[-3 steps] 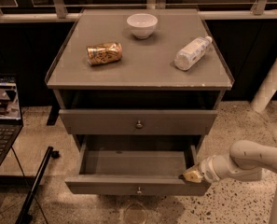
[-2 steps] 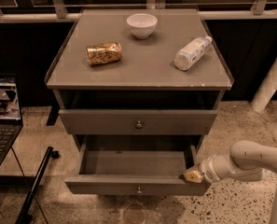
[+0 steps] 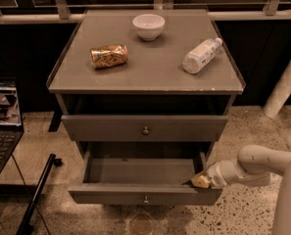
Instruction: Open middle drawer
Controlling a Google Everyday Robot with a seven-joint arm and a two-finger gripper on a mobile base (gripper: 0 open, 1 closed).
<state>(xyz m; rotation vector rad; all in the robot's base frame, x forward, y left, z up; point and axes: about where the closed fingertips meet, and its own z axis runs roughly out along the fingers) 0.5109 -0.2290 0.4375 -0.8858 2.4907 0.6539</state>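
Note:
The middle drawer (image 3: 145, 195) is the grey drawer with a low flat front and a small round knob (image 3: 145, 199). It stands pulled out toward me, with its inside showing. My gripper (image 3: 200, 181) comes in from the right on a white arm (image 3: 253, 166). Its tip rests at the drawer's right front corner, on the top edge of the front panel and well to the right of the knob.
A taller grey drawer (image 3: 145, 128) above is closed. On the cabinet top (image 3: 150, 65) lie a white bowl (image 3: 148, 26), a can on its side (image 3: 109, 56) and a plastic bottle on its side (image 3: 201, 56). A laptop (image 3: 2, 121) and a black pole (image 3: 37, 195) are at the left.

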